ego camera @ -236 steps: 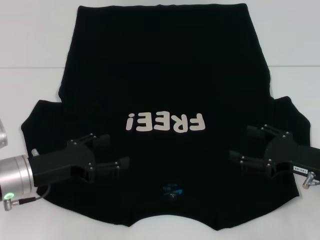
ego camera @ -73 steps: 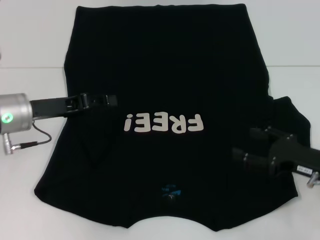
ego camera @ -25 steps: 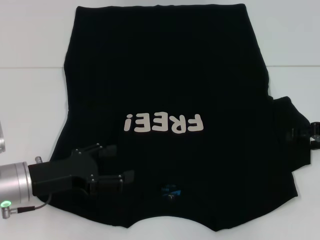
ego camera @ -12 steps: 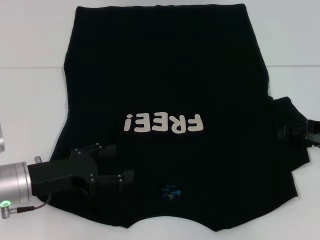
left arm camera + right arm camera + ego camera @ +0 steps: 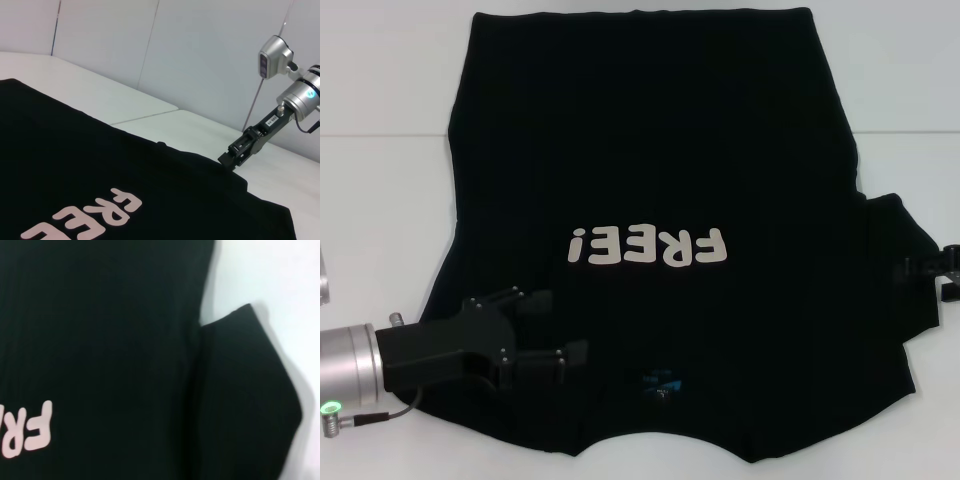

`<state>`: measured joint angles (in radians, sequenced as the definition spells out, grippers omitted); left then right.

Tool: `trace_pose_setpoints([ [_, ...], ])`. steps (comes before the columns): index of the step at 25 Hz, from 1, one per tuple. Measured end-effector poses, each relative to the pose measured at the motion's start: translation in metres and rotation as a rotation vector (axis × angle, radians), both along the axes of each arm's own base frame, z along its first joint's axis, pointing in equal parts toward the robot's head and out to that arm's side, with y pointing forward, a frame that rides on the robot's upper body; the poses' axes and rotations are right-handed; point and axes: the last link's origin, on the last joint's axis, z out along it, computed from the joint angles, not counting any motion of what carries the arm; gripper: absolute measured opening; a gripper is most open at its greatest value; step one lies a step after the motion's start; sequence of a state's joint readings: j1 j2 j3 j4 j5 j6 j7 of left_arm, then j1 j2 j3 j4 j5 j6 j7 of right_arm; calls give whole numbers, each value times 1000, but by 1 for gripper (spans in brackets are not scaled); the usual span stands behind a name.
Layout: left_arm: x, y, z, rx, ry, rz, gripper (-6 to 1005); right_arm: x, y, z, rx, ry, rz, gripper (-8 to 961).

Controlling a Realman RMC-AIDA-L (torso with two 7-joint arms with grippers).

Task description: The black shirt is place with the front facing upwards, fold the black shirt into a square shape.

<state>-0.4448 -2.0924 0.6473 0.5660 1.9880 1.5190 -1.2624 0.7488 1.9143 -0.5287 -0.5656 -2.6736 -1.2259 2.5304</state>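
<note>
The big black cloth T-shirt [image 5: 650,150] lies flat on the white table [image 5: 380,190]. The left gripper [image 5: 545,330] waits open above it. The right gripper [image 5: 930,268] touches the sleeve edge; I cannot tell its fingers, and it may miss the thin cloth

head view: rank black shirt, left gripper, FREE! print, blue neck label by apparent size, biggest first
1. black shirt, fills most of the view.
2. left gripper, though it sits nearer the camera, so this is apparent size only.
3. FREE! print, close behind the gripper.
4. blue neck label, smallest.

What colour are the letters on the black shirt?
Off-white letters on the black shirt, clearest in the head view.
</note>
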Motion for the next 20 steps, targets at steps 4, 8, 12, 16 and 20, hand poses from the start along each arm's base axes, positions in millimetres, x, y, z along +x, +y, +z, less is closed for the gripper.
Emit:
trace_pose_setpoints([
  [4,0,0,0,0,-2,-1,950,5,-3,1,4,-3,-10,899],
  [8,0,0,0,1,-3,0,949,3,-3,-3,-3,-1,-4,898],
  [12,0,0,0,1,-3,1,949,0,-2,-6,-8,0,2,898],
  [16,1,0,0,-1,-6,-1,949,0,-2,-8,-9,1,2,898],
  [20,1,0,0,-1,-6,-1,949,0,-2,-9,-12,4,1,898],
])
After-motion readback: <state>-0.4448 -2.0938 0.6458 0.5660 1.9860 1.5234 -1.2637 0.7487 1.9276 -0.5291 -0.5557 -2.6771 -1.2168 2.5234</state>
